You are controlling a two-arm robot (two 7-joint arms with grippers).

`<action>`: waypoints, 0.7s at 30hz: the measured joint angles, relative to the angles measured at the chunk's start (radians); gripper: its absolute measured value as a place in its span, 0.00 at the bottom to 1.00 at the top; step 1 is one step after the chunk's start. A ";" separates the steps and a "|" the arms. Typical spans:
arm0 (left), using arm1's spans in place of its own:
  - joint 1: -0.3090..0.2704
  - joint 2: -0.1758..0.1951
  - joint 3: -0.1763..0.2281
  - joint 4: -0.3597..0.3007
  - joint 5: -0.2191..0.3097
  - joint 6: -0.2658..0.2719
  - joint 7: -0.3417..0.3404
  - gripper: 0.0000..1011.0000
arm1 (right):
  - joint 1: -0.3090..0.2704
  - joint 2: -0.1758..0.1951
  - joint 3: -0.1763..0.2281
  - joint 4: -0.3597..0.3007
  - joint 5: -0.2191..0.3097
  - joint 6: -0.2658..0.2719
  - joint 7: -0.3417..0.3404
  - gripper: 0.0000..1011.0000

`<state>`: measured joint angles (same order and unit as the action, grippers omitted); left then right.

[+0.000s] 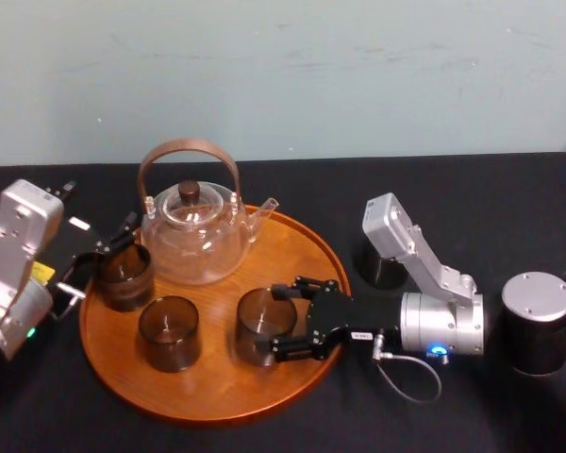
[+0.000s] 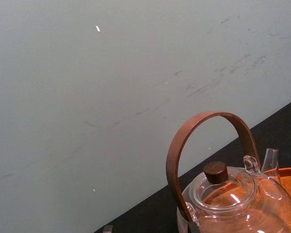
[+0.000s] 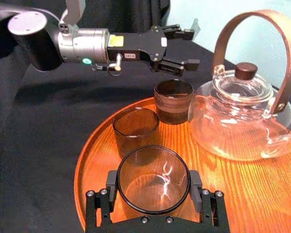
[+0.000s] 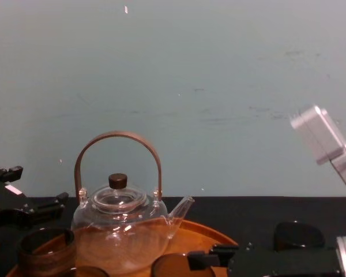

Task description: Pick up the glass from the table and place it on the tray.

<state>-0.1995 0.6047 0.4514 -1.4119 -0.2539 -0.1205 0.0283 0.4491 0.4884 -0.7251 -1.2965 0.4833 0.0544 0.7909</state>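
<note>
Two smoky glasses stand on the round wooden tray (image 1: 292, 245) beside a glass teapot (image 1: 193, 236). My right gripper (image 1: 281, 321) reaches in from the right and is shut on another glass (image 1: 259, 321), which it holds above the tray. In the right wrist view both fingers (image 3: 111, 182) press against that glass (image 3: 153, 170). My left gripper (image 1: 108, 257) hovers open at the tray's left edge, just above another glass (image 1: 124, 276); the right wrist view shows this left gripper (image 3: 186, 48) with nothing between its fingers. The black table (image 1: 453, 189) surrounds the tray.
The third glass (image 1: 170, 332) stands at the tray's front left. The teapot's tall brown handle (image 1: 189, 151) rises at the back. A black cup (image 1: 382, 269) sits on the table to the right, behind my right arm.
</note>
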 joint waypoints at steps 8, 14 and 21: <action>0.000 0.000 0.000 0.000 0.000 0.000 0.000 0.99 | -0.003 -0.009 -0.001 0.025 -0.017 -0.011 -0.010 0.89; 0.000 0.000 0.000 0.000 0.000 0.000 0.000 0.99 | -0.007 -0.015 -0.001 0.038 -0.032 -0.016 -0.015 0.89; 0.000 0.000 0.000 0.000 0.000 0.000 0.000 0.99 | -0.013 -0.022 0.003 0.045 -0.042 -0.018 -0.022 0.89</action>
<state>-0.1996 0.6047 0.4514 -1.4119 -0.2539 -0.1205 0.0283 0.4357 0.4665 -0.7225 -1.2516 0.4409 0.0361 0.7686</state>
